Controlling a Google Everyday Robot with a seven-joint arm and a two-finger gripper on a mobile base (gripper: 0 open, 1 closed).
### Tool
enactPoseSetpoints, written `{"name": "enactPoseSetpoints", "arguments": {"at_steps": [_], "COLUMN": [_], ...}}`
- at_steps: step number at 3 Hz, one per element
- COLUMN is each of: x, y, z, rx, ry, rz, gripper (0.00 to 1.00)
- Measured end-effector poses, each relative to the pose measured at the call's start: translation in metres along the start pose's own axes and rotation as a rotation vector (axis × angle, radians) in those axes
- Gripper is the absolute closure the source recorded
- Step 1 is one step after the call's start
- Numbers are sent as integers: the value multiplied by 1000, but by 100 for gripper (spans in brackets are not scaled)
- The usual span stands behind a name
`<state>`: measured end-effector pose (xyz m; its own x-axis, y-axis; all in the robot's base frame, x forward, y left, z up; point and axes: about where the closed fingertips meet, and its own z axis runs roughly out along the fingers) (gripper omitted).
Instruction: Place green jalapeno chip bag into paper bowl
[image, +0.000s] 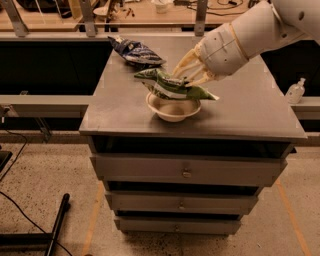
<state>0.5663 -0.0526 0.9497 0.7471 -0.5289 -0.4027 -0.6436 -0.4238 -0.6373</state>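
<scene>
1. The gripper (189, 76) hangs above the paper bowl (172, 116), its fingers opening on the green jalapeno chip bag (167, 87)
2. The bag stretches tilted across the bowl's top, both ends overhanging the rim
3. The bowl sits on a grey drawer cabinet (245, 107)

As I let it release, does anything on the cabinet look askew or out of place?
Only the green jalapeno chip bag: it lies tilted over the paper bowl, both ends overhanging the rim, not down inside. The gripper is at its top. The blue chip bag lies behind it.
</scene>
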Motion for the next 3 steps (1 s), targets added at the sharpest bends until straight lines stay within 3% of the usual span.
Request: {"name": "enactPoseSetpoints", "arguments": {"at_steps": [2,3], "x": [-2,-3], "y": [0,-1], "z": [4,6], "rx": [-5,-6], "ry": [-7,-10], "rz": [-3,-4], "gripper": [12,0]}}
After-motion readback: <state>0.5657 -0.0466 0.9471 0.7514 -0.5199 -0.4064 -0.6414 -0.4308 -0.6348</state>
